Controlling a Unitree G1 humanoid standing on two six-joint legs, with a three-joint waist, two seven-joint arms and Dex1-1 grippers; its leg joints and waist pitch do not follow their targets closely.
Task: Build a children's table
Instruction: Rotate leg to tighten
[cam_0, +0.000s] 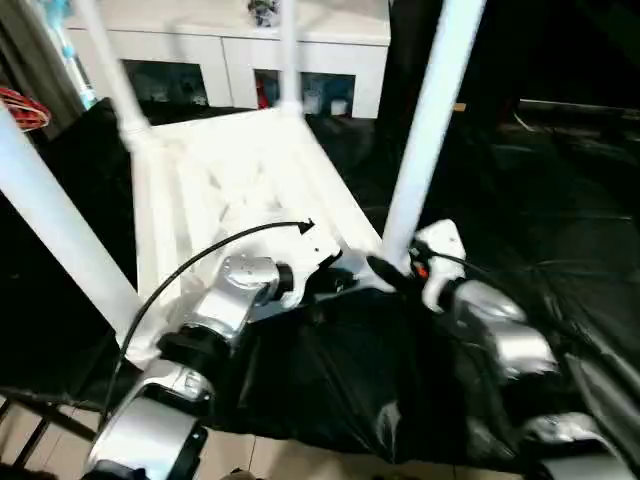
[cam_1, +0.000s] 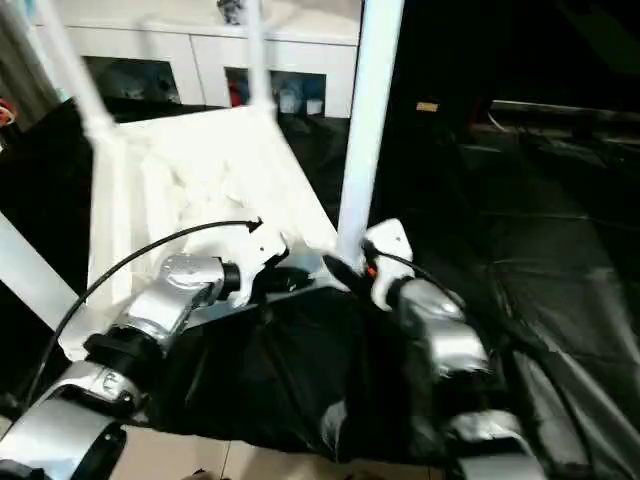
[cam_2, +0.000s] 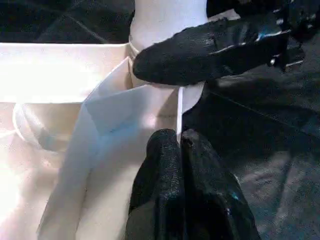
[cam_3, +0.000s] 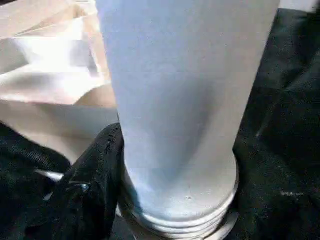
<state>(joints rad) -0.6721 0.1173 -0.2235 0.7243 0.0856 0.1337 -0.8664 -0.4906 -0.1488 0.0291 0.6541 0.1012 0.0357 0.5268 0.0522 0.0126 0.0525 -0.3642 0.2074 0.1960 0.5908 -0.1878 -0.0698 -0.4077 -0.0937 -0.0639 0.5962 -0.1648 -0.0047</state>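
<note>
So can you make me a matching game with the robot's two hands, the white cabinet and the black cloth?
Things:
1. left gripper
2. right gripper
3. white cabinet
4. black cloth

Places or states:
A. spread out under the upside-down table top
B. at the bottom of the near leg, by its socket
C. standing at the back, behind the table
D. shut on a thin white rib of the table top

Pairs: 1-D, 2-B, 3-C, 4-A
</note>
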